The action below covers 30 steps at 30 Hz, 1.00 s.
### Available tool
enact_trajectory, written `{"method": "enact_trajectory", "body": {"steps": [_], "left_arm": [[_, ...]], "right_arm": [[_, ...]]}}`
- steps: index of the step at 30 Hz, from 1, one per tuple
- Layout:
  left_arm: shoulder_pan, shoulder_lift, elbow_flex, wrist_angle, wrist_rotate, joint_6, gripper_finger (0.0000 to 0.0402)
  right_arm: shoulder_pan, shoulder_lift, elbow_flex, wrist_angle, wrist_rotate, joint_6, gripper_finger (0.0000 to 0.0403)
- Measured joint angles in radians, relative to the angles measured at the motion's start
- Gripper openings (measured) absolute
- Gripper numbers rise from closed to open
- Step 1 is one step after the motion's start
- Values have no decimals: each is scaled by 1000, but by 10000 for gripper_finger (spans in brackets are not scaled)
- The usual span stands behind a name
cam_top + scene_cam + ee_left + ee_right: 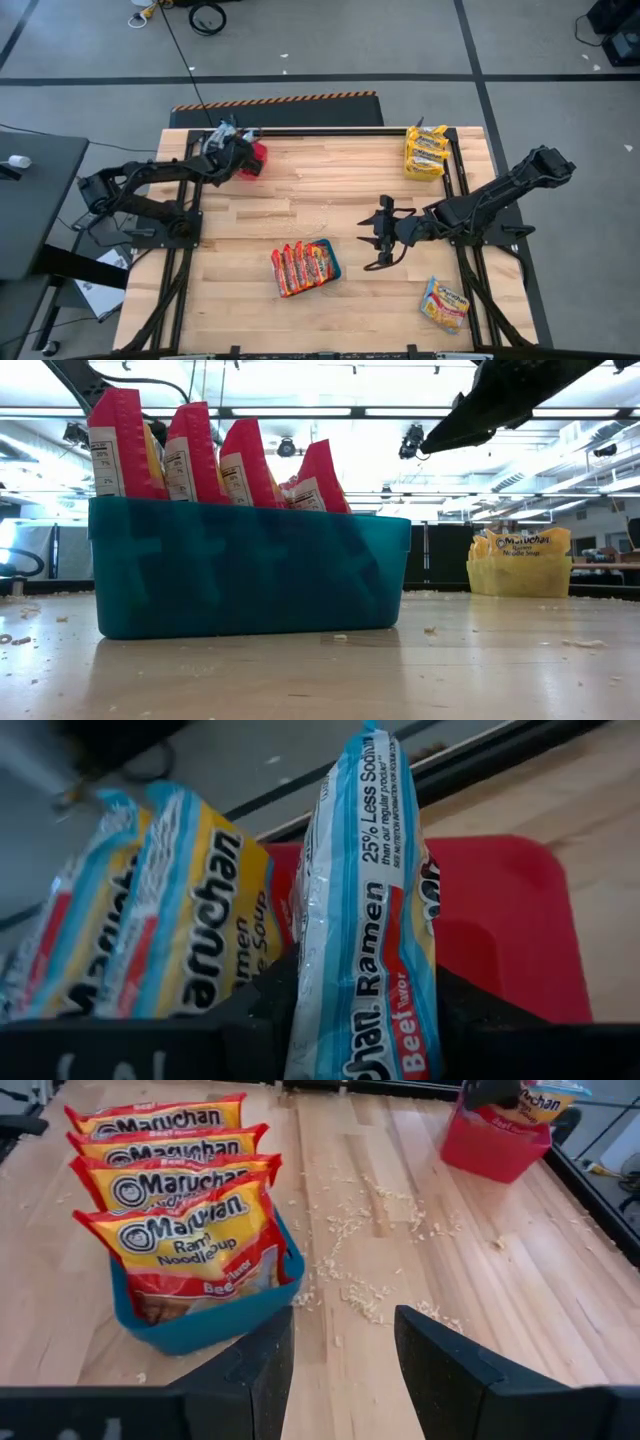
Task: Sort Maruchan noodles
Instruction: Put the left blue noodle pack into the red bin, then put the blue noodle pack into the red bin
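Left gripper (pixel 243 152) sits at the far left corner of the table, right over the red bin (pixel 255 158), and I have it pinching a blue-trimmed beef packet (pixel 370 910) between its fingers. In my left wrist view that packet stands on edge with its long axis running straight out from the fingers, and the red bin (pixel 500 920) floor lies directly beyond it. Another blue-trimmed packet (pixel 175 910) leans just beside it, already over the bin. So the drop I judge comes next depends on one thing: the bin is straight under the held packet, with no sideways travel needed.

My right gripper (pixel 385 238) hovers mid-table with its fingers spread and nothing between them. The teal bin (pixel 200 1325) of red-orange packets (pixel 190 1245) lies ahead of it. A loose packet (pixel 445 303) lies on the near side of the right gripper, well apart from the left arm, so I'd take it with the right.
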<state>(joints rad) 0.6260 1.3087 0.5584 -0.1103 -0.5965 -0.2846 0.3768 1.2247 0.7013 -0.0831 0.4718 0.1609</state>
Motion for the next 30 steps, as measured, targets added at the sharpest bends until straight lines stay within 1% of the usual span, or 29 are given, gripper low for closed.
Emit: {"method": "enact_trajectory", "body": {"steps": [2, 4, 6, 9, 14, 19, 22, 26, 28, 30], "left_arm": [[-10, 0, -22, -9, -53, -49, 139], [-14, 0, -33, -31, -78, -79, 140], [-13, 0, -34, -56, -88, -102, 142], [-12, -1, -34, -85, -84, -96, 150], [5, -63, -36, -147, -90, -89, 188], [32, -145, -35, -311, -183, -98, 234], [31, -175, -35, -374, -185, -113, 253], [8, -207, -35, -398, -191, -140, 266], [3, -229, -34, -398, -169, -158, 273], [4, -246, -15, -446, -127, -185, 280]], "right_arm": [[-5, 0, 0, 2, -21, -4, 180], [-6, 0, 0, 3, -26, -2, 184], [-6, 0, 0, 4, -28, 0, 189], [-6, 0, 0, 4, -28, -4, 202], [-6, 0, 0, 3, -28, -1, 226], [-6, 0, -10, 10, -28, -16, 241], [-6, 0, -31, 22, -27, -37, 244], [-6, 0, -37, 38, -25, -66, 245], [-6, 0, -37, 38, -25, -67, 245], [-6, 0, -37, 38, -28, -80, 246]]}}
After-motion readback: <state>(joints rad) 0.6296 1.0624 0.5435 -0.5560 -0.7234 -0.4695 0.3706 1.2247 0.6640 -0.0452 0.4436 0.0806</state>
